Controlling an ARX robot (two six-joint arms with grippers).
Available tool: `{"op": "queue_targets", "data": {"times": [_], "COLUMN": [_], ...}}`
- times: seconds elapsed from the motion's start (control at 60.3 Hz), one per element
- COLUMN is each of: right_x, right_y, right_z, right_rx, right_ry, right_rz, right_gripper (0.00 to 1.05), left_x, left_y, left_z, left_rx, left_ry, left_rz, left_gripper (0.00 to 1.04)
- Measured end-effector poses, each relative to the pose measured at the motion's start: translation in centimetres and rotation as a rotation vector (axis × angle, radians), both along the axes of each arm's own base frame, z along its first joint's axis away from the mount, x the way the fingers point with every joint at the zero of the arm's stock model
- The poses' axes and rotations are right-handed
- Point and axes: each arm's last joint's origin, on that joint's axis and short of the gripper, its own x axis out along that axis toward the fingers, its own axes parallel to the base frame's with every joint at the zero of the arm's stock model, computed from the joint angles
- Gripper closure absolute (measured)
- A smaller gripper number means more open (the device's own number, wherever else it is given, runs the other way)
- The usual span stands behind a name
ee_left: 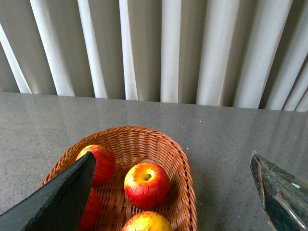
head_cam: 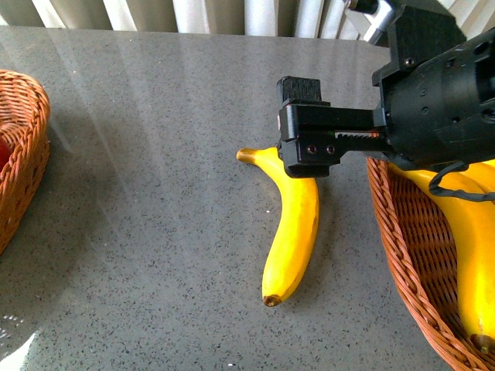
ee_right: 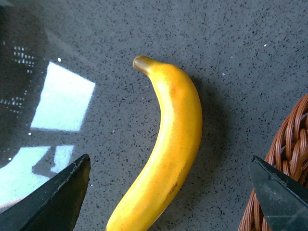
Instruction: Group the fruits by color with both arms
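Front view: the right gripper (head_cam: 303, 124) hangs over the stem end of a banana (head_cam: 294, 232), jaws apart and empty. The banana lies near the centre of the table (head_cam: 155, 193), stem toward 11 o'clock, tip toward 6. At 3 o'clock the right basket (head_cam: 406, 247) holds more bananas (head_cam: 473, 255). At 9 o'clock the left basket (head_cam: 27, 147) is cut by the frame edge.

Left wrist view: the left gripper (ee_left: 168, 197) stands wide, holding nothing, above the left basket, which contains four apples (ee_left: 147, 185).

Right wrist view: jaws wide and empty. The banana lies on the table between them, clear of both. The right basket rim shows beside it.
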Motion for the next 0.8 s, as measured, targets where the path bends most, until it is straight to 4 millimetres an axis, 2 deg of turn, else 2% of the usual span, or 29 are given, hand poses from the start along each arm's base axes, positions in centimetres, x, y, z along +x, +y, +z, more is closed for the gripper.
{"op": "queue_targets", "data": {"times": [0.431, 0.796], "right_x": [2.6, 2.6], "right_y": [1.0, 1.0], "right_z": [-0.4, 0.4], "right_rx": [-0.026, -0.059], "right_ry": [0.032, 0.045], "right_rz": [0.017, 0.007], "right_gripper": [0.09, 0.09], "left_x": [0.0, 0.0], "left_y": [0.0, 0.0], "left_z": [0.0, 0.0], "left_rx": [0.000, 0.000], "left_ry": [0.000, 0.000], "left_rz": [0.000, 0.000], "left_gripper": [0.09, 0.09]}}
